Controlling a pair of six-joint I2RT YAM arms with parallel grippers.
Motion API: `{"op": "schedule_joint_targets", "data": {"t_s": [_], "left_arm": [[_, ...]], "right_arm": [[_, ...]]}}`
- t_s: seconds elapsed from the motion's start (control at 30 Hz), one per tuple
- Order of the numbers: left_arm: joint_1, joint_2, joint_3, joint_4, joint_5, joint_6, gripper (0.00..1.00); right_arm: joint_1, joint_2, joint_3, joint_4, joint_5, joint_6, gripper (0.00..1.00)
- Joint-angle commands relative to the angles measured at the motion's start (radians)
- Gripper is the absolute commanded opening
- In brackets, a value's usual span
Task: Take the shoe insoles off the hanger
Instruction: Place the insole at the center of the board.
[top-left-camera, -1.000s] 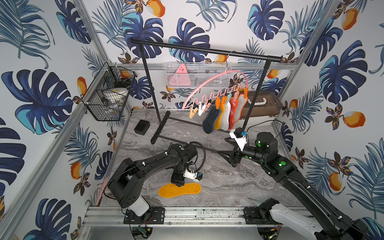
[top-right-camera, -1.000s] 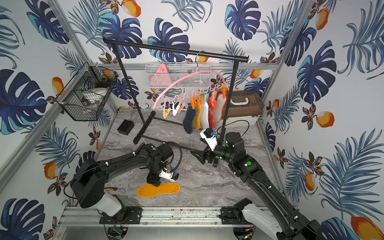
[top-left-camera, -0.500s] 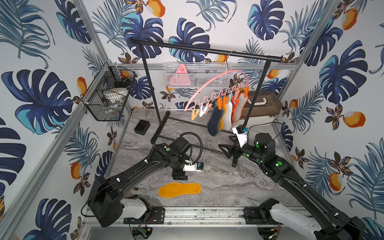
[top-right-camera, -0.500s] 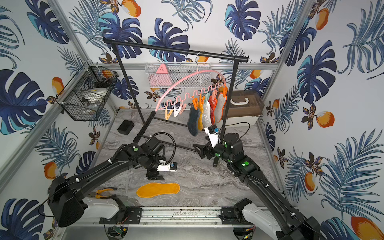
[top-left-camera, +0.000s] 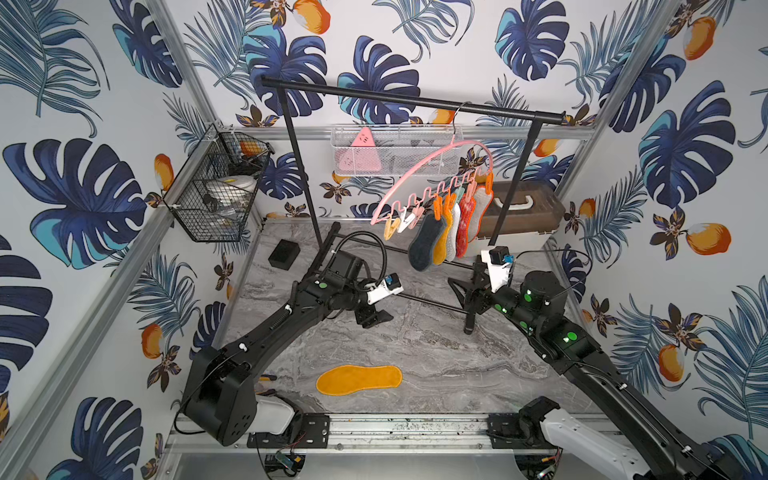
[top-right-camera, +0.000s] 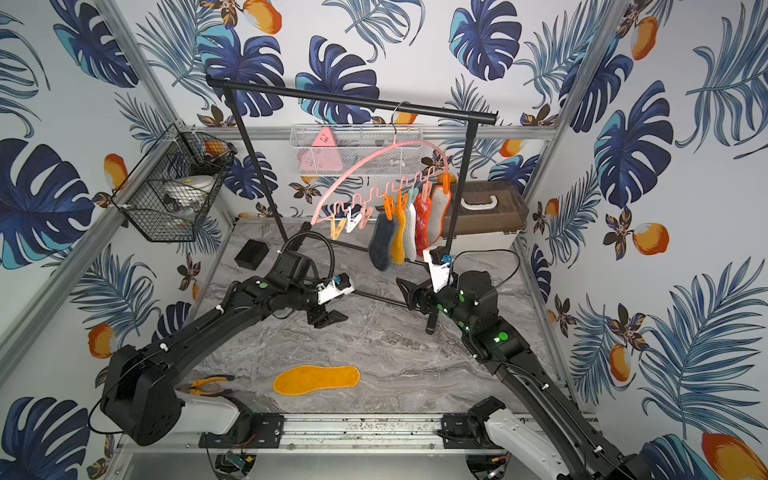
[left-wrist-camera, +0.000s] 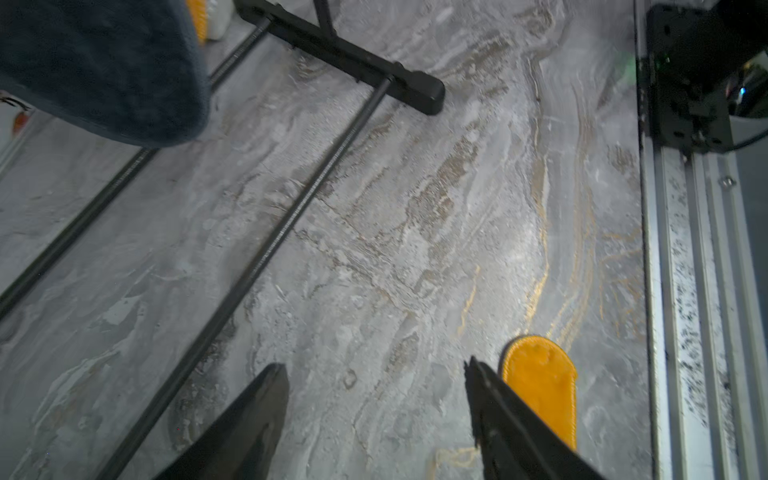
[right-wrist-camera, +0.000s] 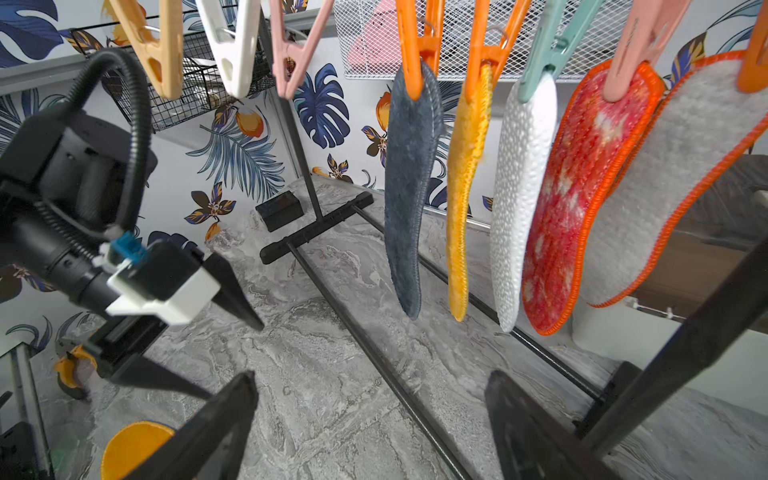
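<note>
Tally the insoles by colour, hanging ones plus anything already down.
Dark navy insole: 1
Orange-yellow: 2, hanging insole and flat insole on the table
White dimpled insole: 1
Red mesh insole: 1
Grey orange-edged insole: 1
Total: 6 (5 hanging, 1 down)

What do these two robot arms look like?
The left arm and right arm are matte-black segments on white base shells, dotted with green markers. A ribbed black cable loops at the left wrist. Each wrist carries a white camera block with a blue plug. The left end effector and right end effector each have two tapered black fingers.
</note>
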Motion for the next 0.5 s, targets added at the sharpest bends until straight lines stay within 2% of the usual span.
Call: {"op": "schedule_joint_targets", "data": {"t_s": [0.0, 0.23, 0.47], "left_arm": [[0.038, 0.025, 0.011, 0.220, 0.135, -0.083, 0.74], [0.069, 0.158, 0.089, 0.408, 0.226, -0.176, 0.74], [0.075, 0.320, 0.239, 0.444, 0.377, -0.135, 0.72]], "right_arm": [[0.002, -0.014, 0.001, -0.028, 0.016, -0.028, 0.90], [0.001, -0.002, -0.001, -0.032, -0.004, -0.039, 0.90], [0.001, -0.025, -0.026, -0.036, -0.008, -0.056, 0.90]]}}
